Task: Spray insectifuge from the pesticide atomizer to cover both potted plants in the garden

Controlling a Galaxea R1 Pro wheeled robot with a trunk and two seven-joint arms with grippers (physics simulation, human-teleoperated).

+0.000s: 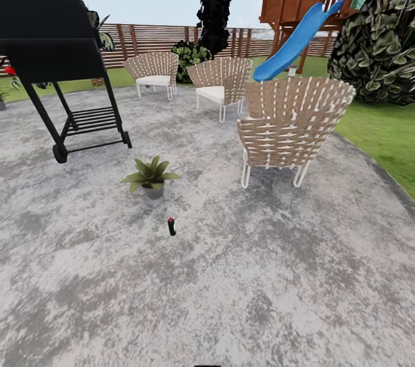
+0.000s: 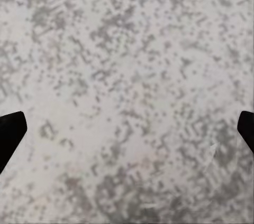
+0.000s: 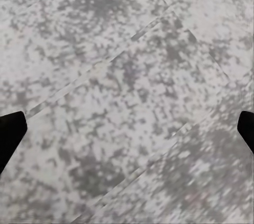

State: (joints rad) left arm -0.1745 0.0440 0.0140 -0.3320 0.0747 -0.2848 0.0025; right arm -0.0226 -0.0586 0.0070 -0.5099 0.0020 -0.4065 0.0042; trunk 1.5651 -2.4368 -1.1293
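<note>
Standing on the mottled grey paved patio [image 1: 242, 274], the small dark green spray bottle [image 1: 172, 227] with a reddish top is just in front of 1 low potted plant with broad pointed leaves [image 1: 151, 175]. Beyond are 3 woven tan chairs [image 1: 288, 127] and a black grill [image 1: 55, 49], cut off at the picture's edge. Both the left gripper [image 2: 127, 134] and the right gripper [image 3: 127, 134] have their black fingertips wide apart over bare paving.

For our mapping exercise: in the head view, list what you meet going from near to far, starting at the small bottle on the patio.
Pesticide atomizer → potted plant → black grill → far-left woven chair → wooden fence.
</note>
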